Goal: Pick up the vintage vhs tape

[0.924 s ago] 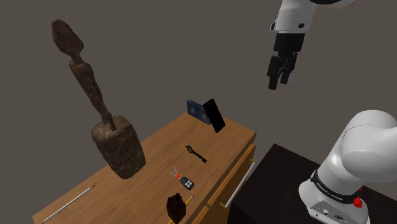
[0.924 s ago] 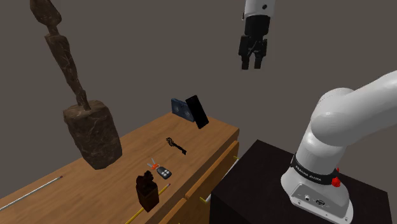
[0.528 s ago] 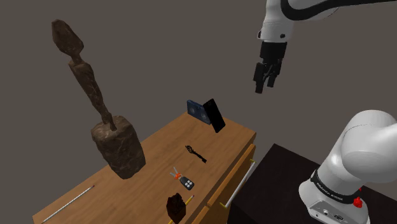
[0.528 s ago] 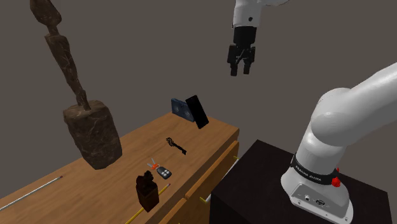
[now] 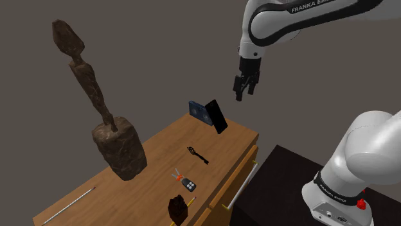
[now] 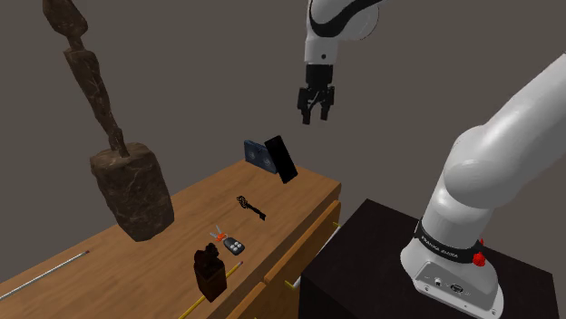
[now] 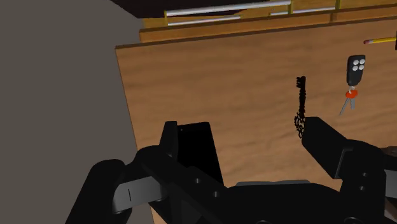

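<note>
The white arm [image 5: 289, 19] is stretched out above the wooden desk [image 5: 160, 154], and the jaws are hung high over the desk's far corner. They are held well apart, and nothing is clasped between them.

A tall brown sculpture [image 5: 119, 147] is stood on the desk, well apart from the jaws. A plain black slab is propped on edge and tilted. It is placed below the jaws and a little aside, with open air left between. In the wrist view the slab [image 7: 197, 149] is found close by one finger, not centred in the gap. The vhs tape, a blue box [image 5: 200, 112], is set just beyond the slab; whether the two are touching cannot be told. A black key [image 5: 198, 155] and a key fob [image 5: 189, 185] are laid farther from the jaws along the desk.

The task is judged barely begun: only an approach has been made. The jaws are yet to be lowered, centred over the blue tape and shut, and the tape lifted.
</note>
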`<control>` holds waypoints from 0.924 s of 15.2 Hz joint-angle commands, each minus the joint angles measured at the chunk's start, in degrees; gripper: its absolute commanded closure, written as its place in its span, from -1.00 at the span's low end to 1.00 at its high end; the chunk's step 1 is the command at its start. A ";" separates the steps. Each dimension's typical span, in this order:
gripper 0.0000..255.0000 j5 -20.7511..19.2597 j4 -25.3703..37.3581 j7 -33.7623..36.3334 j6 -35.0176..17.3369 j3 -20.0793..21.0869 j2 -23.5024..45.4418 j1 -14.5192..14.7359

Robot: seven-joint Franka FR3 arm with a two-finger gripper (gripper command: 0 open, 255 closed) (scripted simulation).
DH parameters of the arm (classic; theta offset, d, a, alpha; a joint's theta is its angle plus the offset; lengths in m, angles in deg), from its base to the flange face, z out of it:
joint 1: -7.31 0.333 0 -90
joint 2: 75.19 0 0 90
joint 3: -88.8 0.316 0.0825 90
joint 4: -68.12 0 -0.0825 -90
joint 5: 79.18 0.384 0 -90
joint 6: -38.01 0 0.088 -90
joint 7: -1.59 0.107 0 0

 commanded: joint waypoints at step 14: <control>-1.00 0.35 18.60 -3.36 -16.45 0.00 32.30 0.78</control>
